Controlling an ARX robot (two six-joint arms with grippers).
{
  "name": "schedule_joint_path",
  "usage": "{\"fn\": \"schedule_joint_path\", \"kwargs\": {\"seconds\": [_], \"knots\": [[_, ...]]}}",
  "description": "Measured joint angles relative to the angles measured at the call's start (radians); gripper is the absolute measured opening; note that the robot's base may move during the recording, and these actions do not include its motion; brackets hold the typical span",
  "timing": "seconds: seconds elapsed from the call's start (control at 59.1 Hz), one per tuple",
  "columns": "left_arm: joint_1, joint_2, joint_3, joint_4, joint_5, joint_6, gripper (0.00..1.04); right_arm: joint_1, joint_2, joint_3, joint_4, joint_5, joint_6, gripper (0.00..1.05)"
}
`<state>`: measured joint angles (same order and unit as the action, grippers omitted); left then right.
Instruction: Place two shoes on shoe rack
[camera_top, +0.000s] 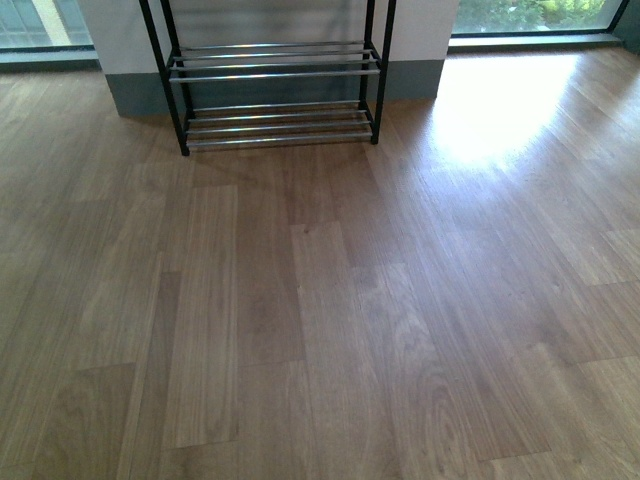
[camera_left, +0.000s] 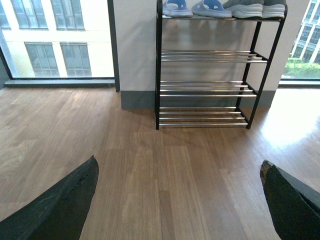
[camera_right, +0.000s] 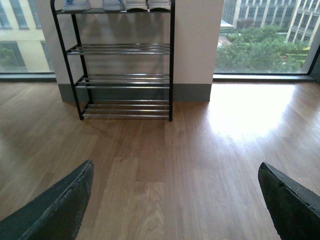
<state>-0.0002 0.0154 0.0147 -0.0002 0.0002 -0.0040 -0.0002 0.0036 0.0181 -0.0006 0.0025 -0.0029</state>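
Wood floor (camera_top: 330, 320) bare; shoe rack (camera_left: 205, 90) against far wall. Top shelf holds pale blue slides (camera_left: 195, 7) left, grey sneakers (camera_left: 255, 9) right; lower shelves bare. Left gripper (camera_left: 177, 200), right gripper (camera_right: 175, 200) spread wide, holding nothing.

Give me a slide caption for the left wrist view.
Pale blue slide sandals and grey knit sneakers atop the black-framed chrome-bar shoe rack.

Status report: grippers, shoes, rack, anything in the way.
Left gripper and right gripper open, empty. Sandals and sneakers on shoe rack top shelf. Floor ahead bare.
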Motion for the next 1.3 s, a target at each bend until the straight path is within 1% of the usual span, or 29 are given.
{"fn": "schedule_joint_path", "kwargs": {"seconds": [1.302], "knots": [[0.000, 0.000, 0.000, 0.000, 0.000, 0.000, 0.95, 0.000, 0.000, 0.000, 0.000, 0.000, 0.000, 0.95]]}}
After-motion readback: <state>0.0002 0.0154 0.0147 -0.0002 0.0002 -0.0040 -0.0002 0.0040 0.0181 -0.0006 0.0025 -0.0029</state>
